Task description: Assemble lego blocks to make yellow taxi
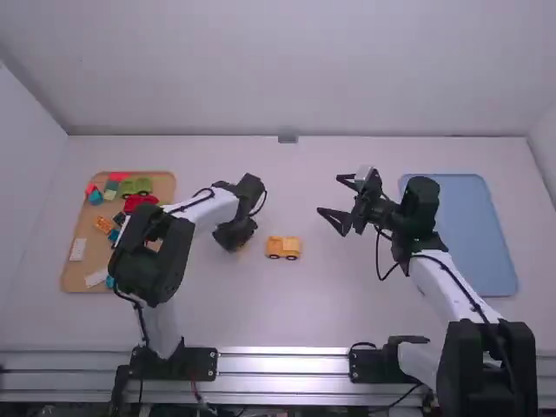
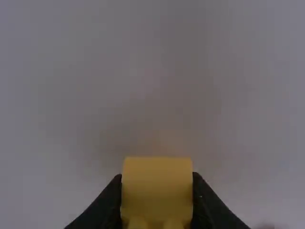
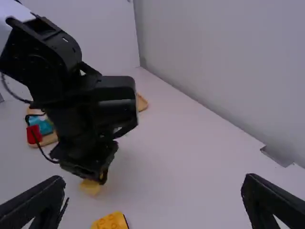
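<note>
A pale wall (image 1: 295, 87) stands behind the smooth white table (image 1: 261, 313), where a wheeled yellow plastic car base (image 1: 283, 247) sits near centre frame. Just left, the left gripper (image 1: 236, 242) clamps a yellow plastic block (image 2: 157, 186); right of centre, the right gripper's (image 1: 327, 195) fingers stand apart.

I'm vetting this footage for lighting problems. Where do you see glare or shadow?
High view: bright glare along the metal rail, soft light on the table; left wrist view: dim, with a soft-edged shadow beyond the yellow block; right wrist view: faint shadow on the table beside the left arm, no strong glare.
</note>
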